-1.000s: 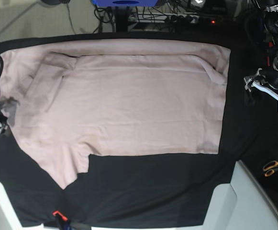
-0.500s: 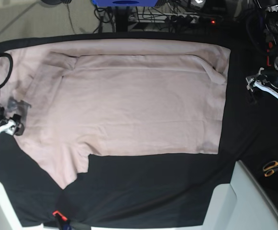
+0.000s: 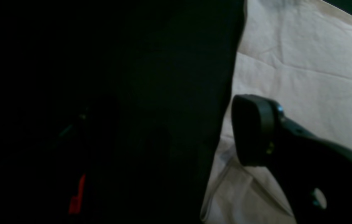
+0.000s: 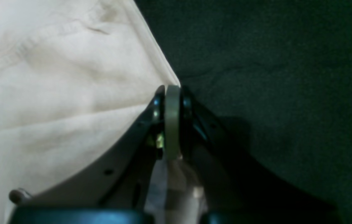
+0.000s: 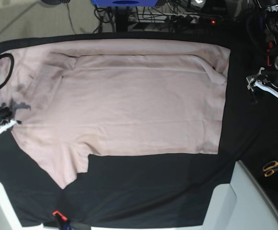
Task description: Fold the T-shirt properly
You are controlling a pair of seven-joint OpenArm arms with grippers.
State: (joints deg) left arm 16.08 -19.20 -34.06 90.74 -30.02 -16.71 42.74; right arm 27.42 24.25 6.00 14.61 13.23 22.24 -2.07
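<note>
The pale pink T-shirt (image 5: 129, 100) lies spread flat on the black tablecloth (image 5: 153, 191), one sleeve pointing to the near left. My right gripper (image 5: 2, 122) is at the shirt's left edge. In the right wrist view its fingers (image 4: 159, 105) are pressed together right at the hem of the T-shirt (image 4: 54, 77), with a thin pale strip of cloth pinched between them. My left gripper (image 5: 269, 86) hovers over black cloth just right of the shirt. In the left wrist view the left gripper (image 3: 163, 133) is open, with one black finger (image 3: 250, 130) above the T-shirt (image 3: 303, 71).
Orange-handled scissors (image 5: 272, 167) lie at the right edge. White table-corner pieces (image 5: 234, 201) stand at the near right and near left. A small red clip (image 5: 57, 213) sits at the front edge. Cables and a blue object (image 5: 124, 2) crowd the back.
My right gripper has moved up to the shirt's left edge and its jaws have gone from open to shut. The left arm and the shirt have stayed put.
</note>
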